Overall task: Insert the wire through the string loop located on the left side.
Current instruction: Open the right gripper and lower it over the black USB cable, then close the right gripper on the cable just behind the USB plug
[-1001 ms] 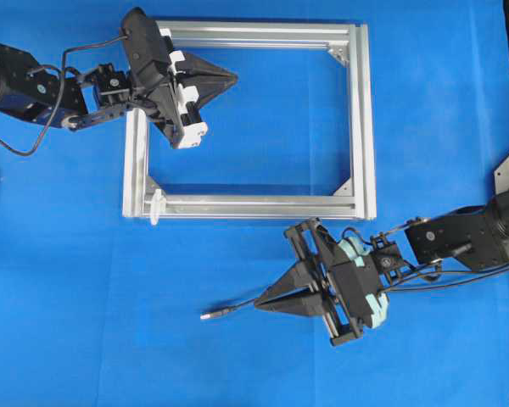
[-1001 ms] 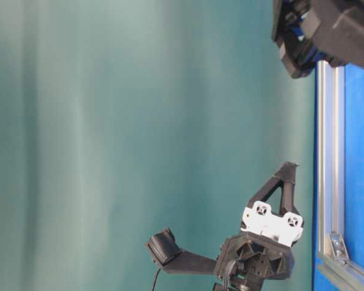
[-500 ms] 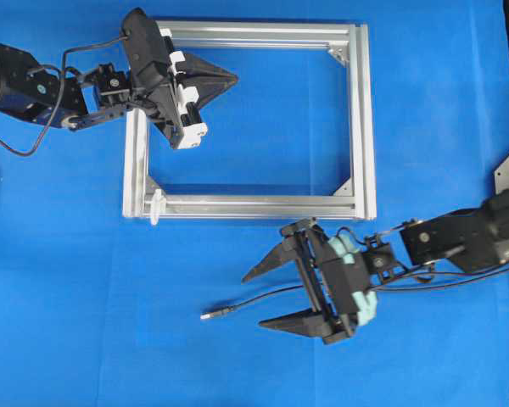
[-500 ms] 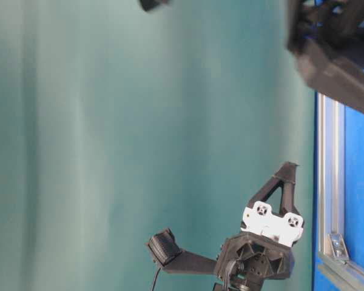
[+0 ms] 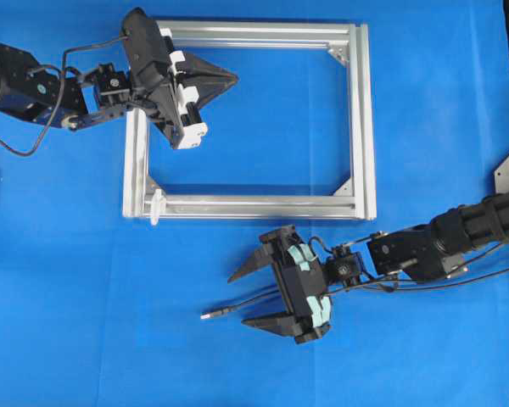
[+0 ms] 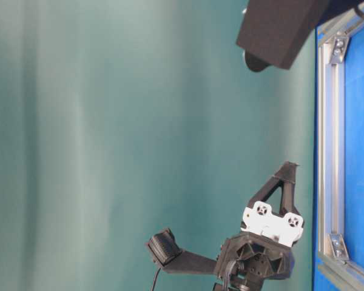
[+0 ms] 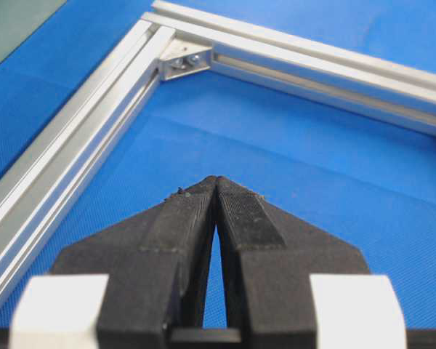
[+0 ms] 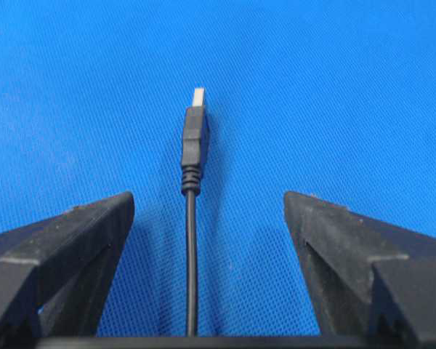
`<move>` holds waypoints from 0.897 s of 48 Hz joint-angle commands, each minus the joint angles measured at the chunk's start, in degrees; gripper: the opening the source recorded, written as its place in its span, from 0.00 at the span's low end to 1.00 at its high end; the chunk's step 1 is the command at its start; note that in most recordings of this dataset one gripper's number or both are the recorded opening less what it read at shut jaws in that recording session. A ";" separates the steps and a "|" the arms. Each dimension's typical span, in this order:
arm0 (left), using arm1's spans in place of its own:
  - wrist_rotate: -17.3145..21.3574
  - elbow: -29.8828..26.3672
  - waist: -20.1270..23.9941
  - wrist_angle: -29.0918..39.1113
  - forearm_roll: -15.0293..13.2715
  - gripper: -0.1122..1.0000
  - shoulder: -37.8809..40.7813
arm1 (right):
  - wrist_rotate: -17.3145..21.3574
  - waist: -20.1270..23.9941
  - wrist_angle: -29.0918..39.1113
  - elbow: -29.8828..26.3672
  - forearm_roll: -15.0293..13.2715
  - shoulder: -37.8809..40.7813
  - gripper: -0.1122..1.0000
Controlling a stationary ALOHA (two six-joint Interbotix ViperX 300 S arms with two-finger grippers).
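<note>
Overhead: silver frame flat on blue mat, tiny white string loop at its lower-left corner. Left gripper over the frame's upper-left part, jaws pressed together, nothing held. Right gripper below the frame, jaws spread wide to either side of the wire; silver plug tip pointing left, well apart from the loop, bare mat between.

Table-level: teal backdrop filling most of the picture, frame rail along the right edge, dark arm housing blocking the top corner.

Left wrist: closed black fingertips above blue mat, frame corner bracket beyond.

Right wrist: wire lying straight between two parted fingers, touching neither.
</note>
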 commanded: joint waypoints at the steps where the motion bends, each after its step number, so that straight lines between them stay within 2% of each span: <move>1: 0.00 -0.70 0.09 -0.26 0.18 0.10 -1.76 | 0.09 0.09 -0.62 -0.79 0.26 -0.79 0.89; 7: 0.00 -0.62 0.09 -0.26 0.18 0.10 -1.85 | 0.09 0.09 -0.70 -0.88 0.18 -0.70 0.87; 11: 0.00 -0.53 0.09 -0.35 0.18 0.10 -1.85 | 0.09 0.18 -0.79 -0.88 0.26 -0.70 0.81; 14: 0.00 -0.44 0.00 -0.26 0.18 0.10 -1.93 | 0.09 0.26 -1.05 -0.70 0.00 -0.70 0.69; 21: 0.00 -0.35 0.09 -0.26 0.18 0.10 -1.93 | 0.00 0.35 -2.46 -0.35 -0.62 -0.79 0.29; 26: 0.00 -0.35 0.09 -0.26 0.18 0.10 -1.93 | 0.00 0.35 -2.64 -0.18 -0.88 -0.88 0.13; 43: 0.00 -0.35 0.09 -0.26 0.18 0.10 -1.93 | 0.09 0.35 -2.11 -0.09 -0.97 -1.41 0.11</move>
